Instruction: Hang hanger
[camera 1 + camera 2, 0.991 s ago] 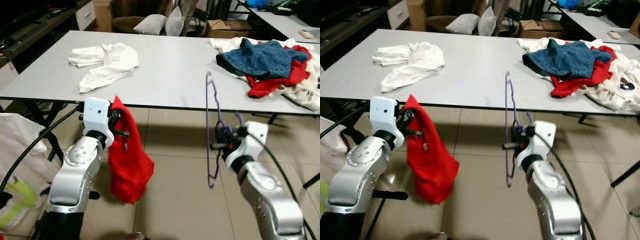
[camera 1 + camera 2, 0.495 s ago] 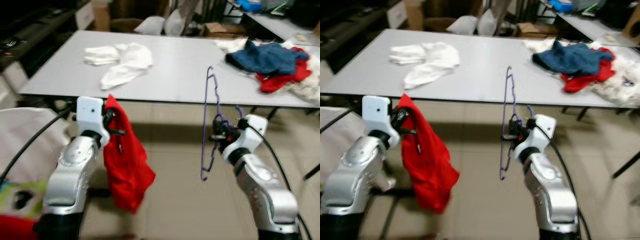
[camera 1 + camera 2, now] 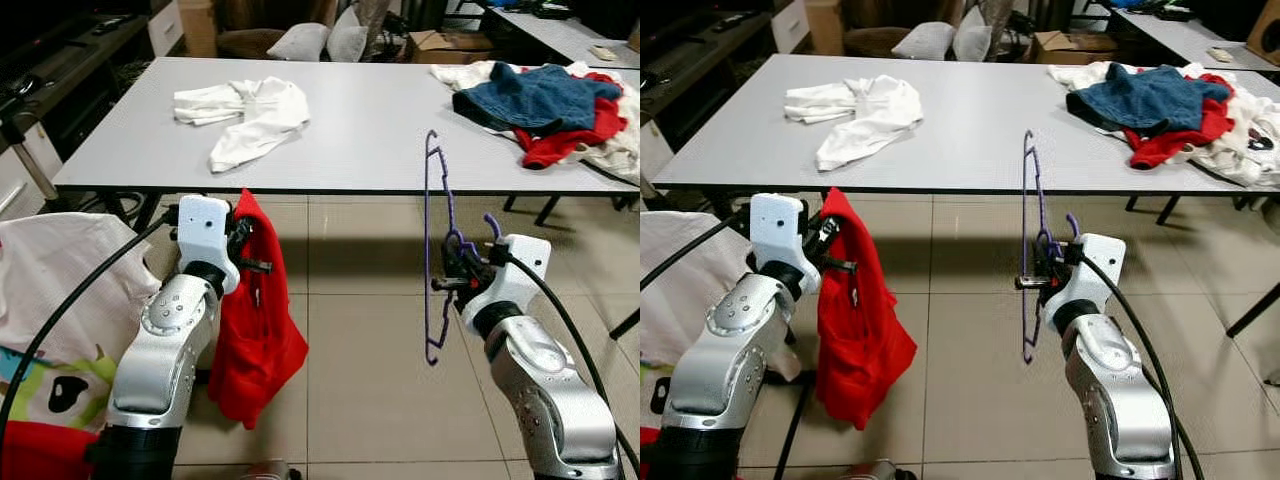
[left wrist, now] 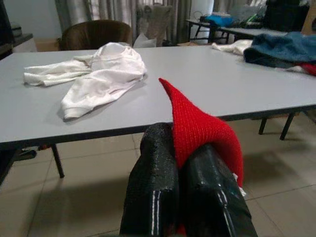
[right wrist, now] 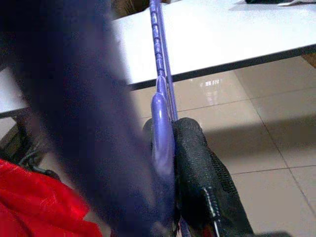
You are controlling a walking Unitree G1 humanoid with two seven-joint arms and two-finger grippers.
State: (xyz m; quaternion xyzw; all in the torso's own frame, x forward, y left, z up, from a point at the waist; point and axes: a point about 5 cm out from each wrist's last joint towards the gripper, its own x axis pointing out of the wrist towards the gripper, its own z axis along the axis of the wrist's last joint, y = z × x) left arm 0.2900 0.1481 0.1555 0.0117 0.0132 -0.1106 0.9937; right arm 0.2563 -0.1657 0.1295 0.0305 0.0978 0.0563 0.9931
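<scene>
- Left wrist view is showing the left gripper (image 4: pixel 185 163) with its two black fingers (image 4: pixel 153 182) pinching a fold of the red garment (image 4: pixel 202 131), which is rising in a point between them.
- From the head camera, that red garment is hanging down from the left gripper over the tiled floor (image 3: pixel 350 330), in front of the worktop's near edge.
- The right gripper (image 3: pixel 452 282) is clamping the purple hanger (image 3: pixel 432 250) between its fingers, holding it upright and edge-on, with its top reaching up in front of the worktop edge.
- Beyond both arms, the grey worktop (image 3: pixel 360 130) is carrying a crumpled white garment (image 3: pixel 250 112) on the robot's left.
- A heap of blue, red and white clothes (image 3: pixel 545 105) is lying at the far right of the worktop.
</scene>
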